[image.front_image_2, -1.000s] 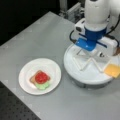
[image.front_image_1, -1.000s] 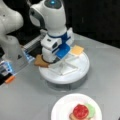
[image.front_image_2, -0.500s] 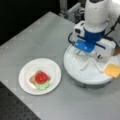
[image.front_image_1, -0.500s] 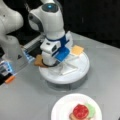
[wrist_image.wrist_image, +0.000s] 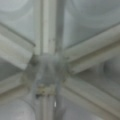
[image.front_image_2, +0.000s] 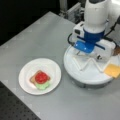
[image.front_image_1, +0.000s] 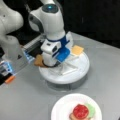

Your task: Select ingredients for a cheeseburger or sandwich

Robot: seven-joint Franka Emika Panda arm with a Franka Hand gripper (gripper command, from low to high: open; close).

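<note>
Jaws could not be made out at all: the gripper (image.front_image_1: 51, 63) was sunk low over the divided white tray (image.front_image_2: 82, 75), its tips hidden behind its own white and blue body in both front views, so whether they stood wide, narrow or closed I cannot tell, but they held nothing. The wrist view showed only the hub (wrist_image.wrist_image: 46, 72) where the tray's raised dividers met, very close below the camera, with no ingredient in sight and no fingertip visible either.

What remained on the tray lay off to the sides of the gripper. An orange cheese square (image.front_image_1: 77, 50) sat in a compartment at the tray's far right edge in a front view, just beside the blue part of the wrist, lying flat. A tan bread square (image.front_image_1: 38, 60) poked out at the tray's left edge, partly under the gripper's body and close against it; of the two it seemed the nearer to the hidden jaws, though I judge that only from the outline.

Nearer the camera, well apart from the tray, stood a round white plate (image.front_image_2: 25, 80) on the grey bench (image.front_image_2: 37, 37). On it the sandwich was already begun: a tan slice (image.front_image_2: 32, 79) at the bottom, green lettuce (image.front_image_2: 41, 86) showing at one edge, and a red tomato disc (image.front_image_2: 41, 77) on top. No upper slice covered it yet.
</note>
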